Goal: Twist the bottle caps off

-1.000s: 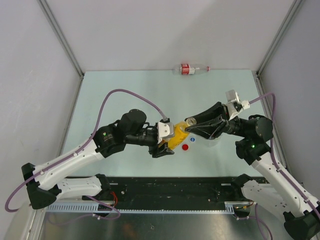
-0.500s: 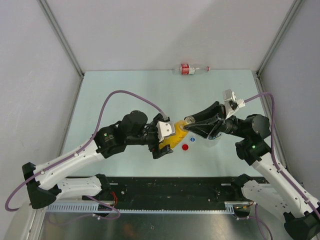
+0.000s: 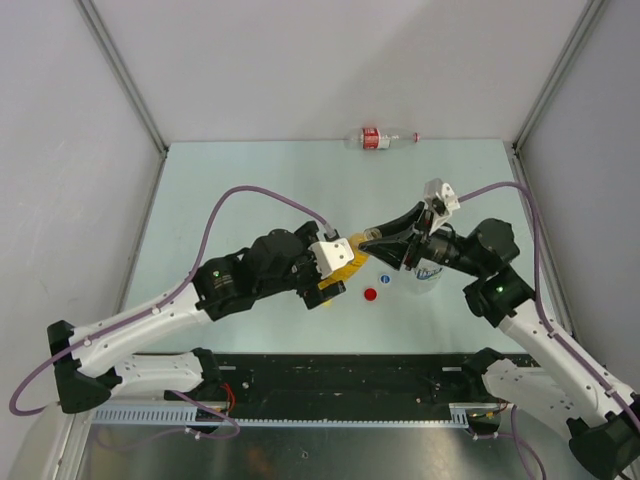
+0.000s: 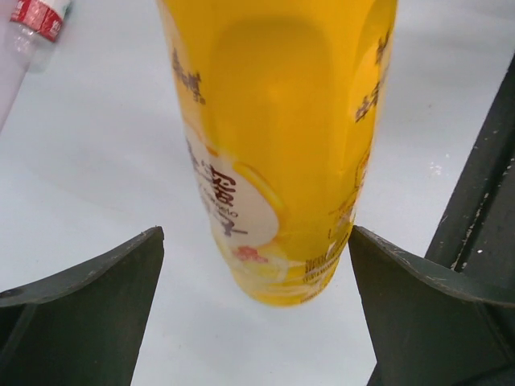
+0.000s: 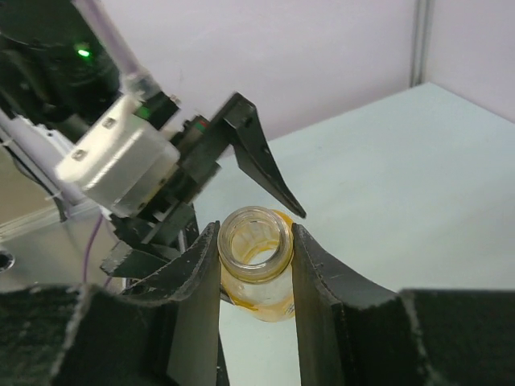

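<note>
At table (image 3: 250, 180) ctr, R hand (image 5: 255, 237) pinches uncapped yellow bottle (image 4: 273, 121).

You have a pale green table (image 3: 200, 200). At its far edge a slim bottle (image 3: 378, 138) lies on its side. Near the middle a red cap (image 3: 371, 294) and a blue cap (image 3: 385, 279) lie just apart, with a short clear bottle (image 3: 430, 277) to their right. You cannot tell whether the yellow bottle (image 4: 273, 121) touches the table.
</note>
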{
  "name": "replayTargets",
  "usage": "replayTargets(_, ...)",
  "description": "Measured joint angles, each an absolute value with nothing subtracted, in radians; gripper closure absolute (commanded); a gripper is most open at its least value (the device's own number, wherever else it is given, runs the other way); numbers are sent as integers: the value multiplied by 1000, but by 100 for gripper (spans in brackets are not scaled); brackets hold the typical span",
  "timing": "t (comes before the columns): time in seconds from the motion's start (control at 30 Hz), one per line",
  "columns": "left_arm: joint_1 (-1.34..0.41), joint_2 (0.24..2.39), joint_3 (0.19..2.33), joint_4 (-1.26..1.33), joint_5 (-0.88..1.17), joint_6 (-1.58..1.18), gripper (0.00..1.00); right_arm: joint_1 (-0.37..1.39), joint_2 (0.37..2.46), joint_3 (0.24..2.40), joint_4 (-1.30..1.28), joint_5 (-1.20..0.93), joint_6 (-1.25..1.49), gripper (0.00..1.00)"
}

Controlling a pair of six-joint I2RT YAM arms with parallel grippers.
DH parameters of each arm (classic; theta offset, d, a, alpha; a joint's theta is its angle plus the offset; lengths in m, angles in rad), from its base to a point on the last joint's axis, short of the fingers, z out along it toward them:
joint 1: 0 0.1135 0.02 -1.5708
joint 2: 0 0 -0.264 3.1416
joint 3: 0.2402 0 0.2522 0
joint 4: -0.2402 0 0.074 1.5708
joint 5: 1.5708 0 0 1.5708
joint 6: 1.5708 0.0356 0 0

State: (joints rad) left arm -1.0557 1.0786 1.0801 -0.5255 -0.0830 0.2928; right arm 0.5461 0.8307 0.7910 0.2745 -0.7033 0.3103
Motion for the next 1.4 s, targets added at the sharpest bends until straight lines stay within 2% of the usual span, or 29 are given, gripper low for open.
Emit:
replayTargets(0.5, -1067, 1067, 1079, -508, -157, 297, 0, 583, 908, 791, 85, -470, 196, 100)
replayTargets(0.93, -1068, 1058, 1079, -496, -154, 296, 1, 620, 917, 791, 66, -223, 139, 100)
replayTargets(1.4, -1068, 1058, 1075, -495, -147, 297, 1, 627, 1024, 774, 104, -138, 99, 100)
